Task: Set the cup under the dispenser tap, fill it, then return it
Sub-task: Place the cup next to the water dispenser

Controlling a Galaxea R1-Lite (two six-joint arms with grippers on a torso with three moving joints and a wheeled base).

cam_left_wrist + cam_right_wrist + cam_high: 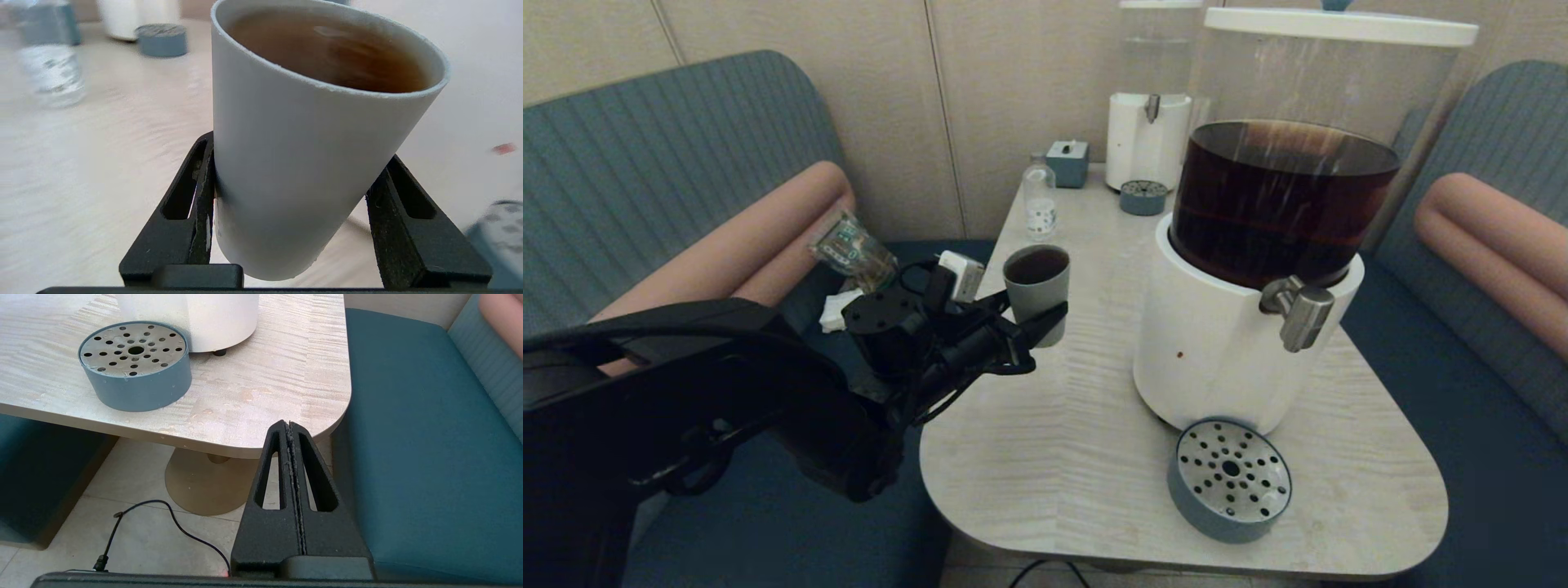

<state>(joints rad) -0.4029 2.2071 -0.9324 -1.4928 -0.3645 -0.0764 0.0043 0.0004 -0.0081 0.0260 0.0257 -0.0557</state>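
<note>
My left gripper (1045, 320) pinches the small matte grey-blue tapered cup (1037, 290), full of brown liquid, over the pale wood-grain table (1078, 425), left of the brushed-steel dispenser tap (1298, 310), while my right gripper (291, 428) idles pressed together.

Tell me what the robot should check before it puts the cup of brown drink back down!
1. Grip: left gripper fingers press both sides of the cup. Ok.
2. Filled: brown liquid sits near the rim. Ok.
3. Cup level: it looks tilted in the left wrist view. Not ok, spill risk.
4. Clear of the dispenser tap: cup is well to its left. Ok.
5. Landing spot: bare table beneath; small clear bottle stands farther back. Ok.
6. Right gripper: shut, parked off the table's corner. Ok.
</note>
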